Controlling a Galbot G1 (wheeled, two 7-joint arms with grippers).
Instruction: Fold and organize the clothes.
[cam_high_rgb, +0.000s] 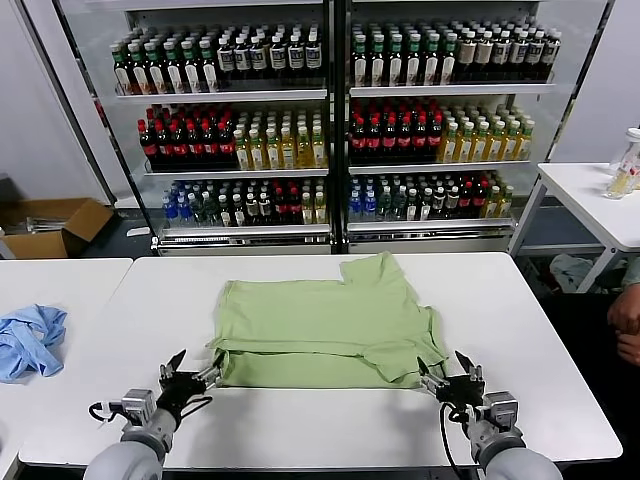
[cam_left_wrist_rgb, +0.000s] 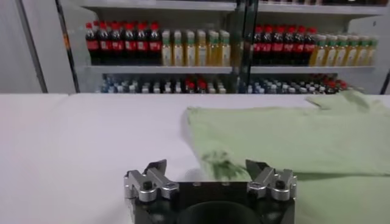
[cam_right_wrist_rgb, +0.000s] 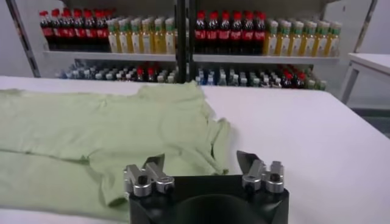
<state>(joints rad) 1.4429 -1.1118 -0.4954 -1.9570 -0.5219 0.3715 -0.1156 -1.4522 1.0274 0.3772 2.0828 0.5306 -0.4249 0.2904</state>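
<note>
The light green shirt (cam_high_rgb: 325, 335) lies folded on the white table (cam_high_rgb: 520, 340), one sleeve sticking out at the far side. No collar, buttons or printed patch show. My left gripper (cam_high_rgb: 192, 371) is open and empty at the shirt's near left corner, just above the table. My right gripper (cam_high_rgb: 444, 372) is open and empty at the near right corner. In the left wrist view the shirt (cam_left_wrist_rgb: 292, 137) lies just beyond the open left gripper (cam_left_wrist_rgb: 207, 167). In the right wrist view its folded edge (cam_right_wrist_rgb: 122, 140) lies before the open right gripper (cam_right_wrist_rgb: 201, 161).
A crumpled blue cloth (cam_high_rgb: 28, 340) lies on a second table at the left. Shelves of bottles (cam_high_rgb: 330, 120) stand behind. A cardboard box (cam_high_rgb: 55, 225) sits on the floor at the far left. Another table (cam_high_rgb: 590, 195) and a person's hand (cam_high_rgb: 625, 325) are at the right.
</note>
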